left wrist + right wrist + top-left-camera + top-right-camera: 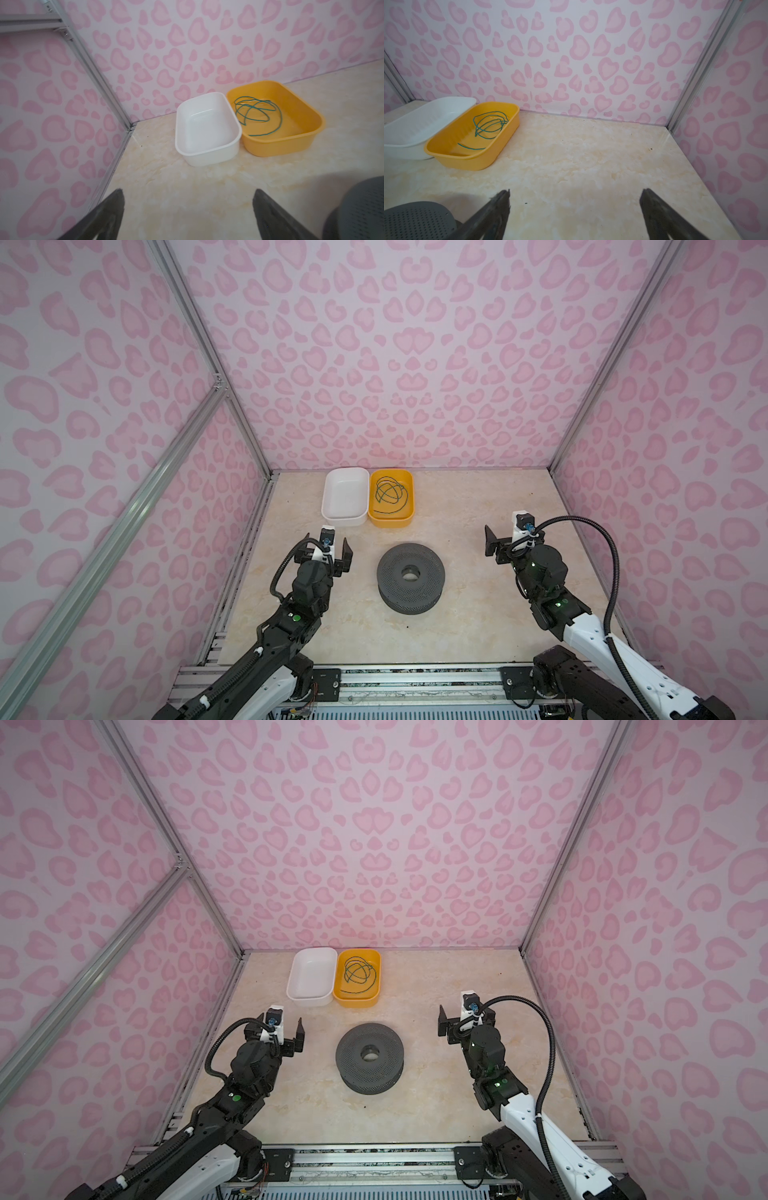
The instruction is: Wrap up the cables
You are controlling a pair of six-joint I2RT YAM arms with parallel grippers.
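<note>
A thin dark green cable lies in loose loops inside the yellow bin at the back of the table. Both wrist views show this cable too. A grey perforated spool lies flat mid-table. My left gripper hovers open left of the spool, holding nothing. To the spool's right, my right gripper stands open and empty. Both grippers are well short of the bins.
An empty white bin touches the yellow bin's left side. Pink patterned walls with aluminium frame posts close in the left, back and right. A metal rail runs along the table's front edge.
</note>
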